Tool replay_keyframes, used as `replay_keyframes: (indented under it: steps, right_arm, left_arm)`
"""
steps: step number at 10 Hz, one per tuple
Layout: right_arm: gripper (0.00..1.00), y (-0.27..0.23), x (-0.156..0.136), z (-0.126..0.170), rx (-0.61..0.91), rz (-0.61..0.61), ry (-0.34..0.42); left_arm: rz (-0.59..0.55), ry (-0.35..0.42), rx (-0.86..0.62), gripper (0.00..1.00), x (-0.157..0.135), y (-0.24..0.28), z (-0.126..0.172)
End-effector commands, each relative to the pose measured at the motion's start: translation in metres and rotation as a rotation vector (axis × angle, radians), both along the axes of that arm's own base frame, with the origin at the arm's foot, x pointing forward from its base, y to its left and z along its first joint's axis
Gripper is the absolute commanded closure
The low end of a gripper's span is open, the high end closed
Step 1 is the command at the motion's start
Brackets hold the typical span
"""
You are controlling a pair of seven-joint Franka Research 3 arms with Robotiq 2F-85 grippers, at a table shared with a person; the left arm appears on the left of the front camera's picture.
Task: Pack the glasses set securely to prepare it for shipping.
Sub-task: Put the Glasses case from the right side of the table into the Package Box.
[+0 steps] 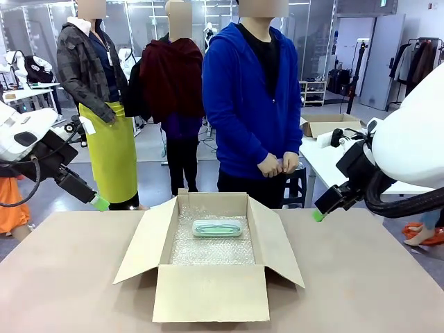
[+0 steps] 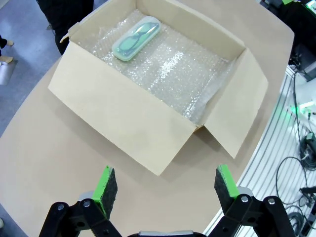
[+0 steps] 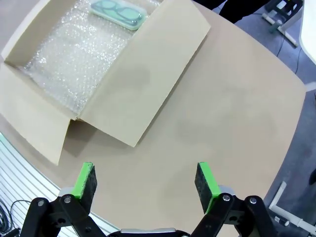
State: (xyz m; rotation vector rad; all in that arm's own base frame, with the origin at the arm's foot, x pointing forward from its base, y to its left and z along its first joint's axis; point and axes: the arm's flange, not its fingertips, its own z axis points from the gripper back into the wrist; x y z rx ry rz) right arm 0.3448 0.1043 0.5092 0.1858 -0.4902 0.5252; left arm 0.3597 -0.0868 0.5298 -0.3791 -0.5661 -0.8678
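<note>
Front view, read from the left: shows the left jaws spread wide and empty, green pads point(image 1: 100, 202) hanging above the surface point(image 1: 62, 277), well apart from the cardboard box point(image 1: 208, 295). Seen down the left wrist view, puts a broad flap point(image 2: 113, 113) nearest those jaws and the mint-green eyeglass case point(image 2: 136, 38) far beyond it, lying flat on the bubble-wrap lining point(image 2: 177, 69) near the far wall. Risks, on a low reach straight ahead, catching a pad on the flap's edge and dragging or tipping the whole box.

Midway between both sets of jaws: stands open, flaps splayed outward, with much bare lining beside the case. Judged likely to let it slide and rattle in shipping unless covered or padded before closing. Cannot tell whether the person's hands point(image 1: 279, 165), clasped beyond the box, hold anything. Could clash with them if all reach in together.

At the right: finds the right jaws equally wide apart and empty, above the surface just beside the box's right flap. Places the case well ahead of them, past that flap. Could squirt the smooth, rounded shell sideways with an off-centre pinch, or snag the soft wrap and lift the lining along.
</note>
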Motion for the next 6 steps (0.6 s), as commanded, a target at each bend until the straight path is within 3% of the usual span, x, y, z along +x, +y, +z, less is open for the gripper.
replay_keyframes:
  steps: [1, 6]
  right_arm:
    - [0.0, 0.0007, -0.0024, -0.0008, 0.001, -0.003, -0.011]
    - [0.0, 0.0007, -0.0024, -0.0008, 0.001, -0.003, -0.011]
  left_arm:
    - [-0.022, -0.002, -0.008, 0.0, 0.0003, 0.0031, 0.0012]
    - [-0.022, -0.002, -0.008, 0.0, 0.0003, 0.0031, 0.0012]
